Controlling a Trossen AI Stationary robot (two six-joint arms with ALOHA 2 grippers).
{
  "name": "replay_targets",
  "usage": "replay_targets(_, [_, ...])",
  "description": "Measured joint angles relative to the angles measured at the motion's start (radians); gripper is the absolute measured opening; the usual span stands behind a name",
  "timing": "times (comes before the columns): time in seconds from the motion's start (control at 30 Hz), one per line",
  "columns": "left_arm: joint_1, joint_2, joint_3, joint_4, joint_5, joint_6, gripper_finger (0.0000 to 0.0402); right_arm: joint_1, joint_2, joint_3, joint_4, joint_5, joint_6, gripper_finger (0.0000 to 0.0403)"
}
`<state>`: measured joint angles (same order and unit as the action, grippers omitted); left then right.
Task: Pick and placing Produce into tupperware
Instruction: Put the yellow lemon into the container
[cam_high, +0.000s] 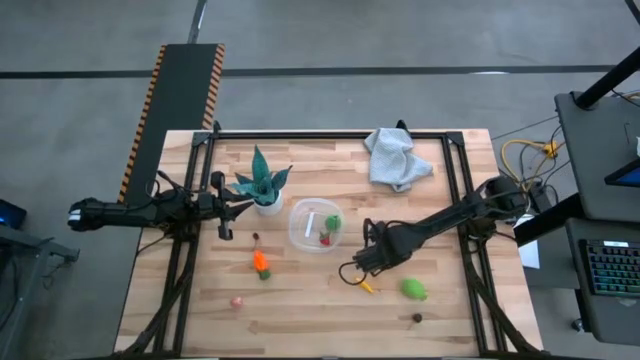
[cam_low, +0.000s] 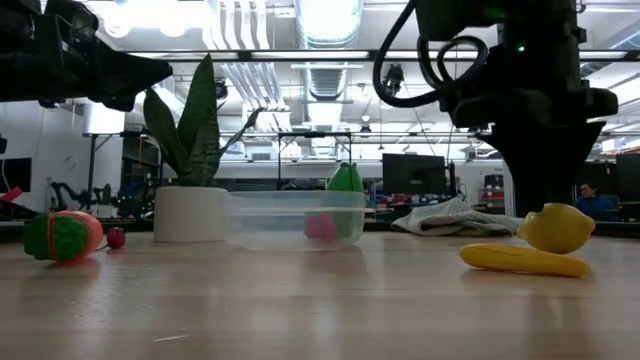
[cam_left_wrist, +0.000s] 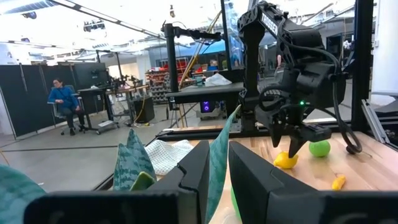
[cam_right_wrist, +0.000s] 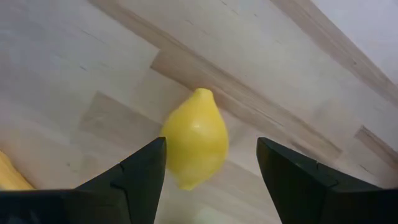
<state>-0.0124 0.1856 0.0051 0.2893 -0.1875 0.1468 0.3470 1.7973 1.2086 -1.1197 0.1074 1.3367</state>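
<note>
The clear tupperware (cam_high: 312, 226) (cam_low: 295, 218) stands mid-table with a green piece (cam_high: 332, 222) and a pink piece (cam_high: 325, 238) inside. A yellow lemon (cam_right_wrist: 194, 138) (cam_low: 556, 228) lies on the wood. My right gripper (cam_right_wrist: 211, 180) (cam_high: 357, 268) hangs over it, open, one finger on either side and neither touching it. A long yellow piece (cam_high: 367, 286) (cam_low: 522, 260) lies just beside it. An orange-and-green piece (cam_high: 261, 263), a pink piece (cam_high: 237, 301), a green piece (cam_high: 413, 289) and a dark brown piece (cam_high: 417, 318) rest on the table. My left gripper (cam_high: 240, 205) (cam_left_wrist: 219, 180) waits by the plant, its fingers a narrow gap apart.
The spiky teal plant in its white pot (cam_high: 263, 188) stands left of the tub, right in front of my left gripper. A pale grey cloth (cam_high: 397, 158) lies near the far edge. A small dark piece (cam_high: 256, 238) sits near the tub. Bare wood stretches along the near edge.
</note>
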Motion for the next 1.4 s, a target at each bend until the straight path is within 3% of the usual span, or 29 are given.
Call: replay_targets(1.4, [0.000, 0.001, 0.000, 0.001, 0.000, 0.000, 0.0048, 0.000, 0.063, -0.086, 0.096, -0.025, 0.016, 0.0238])
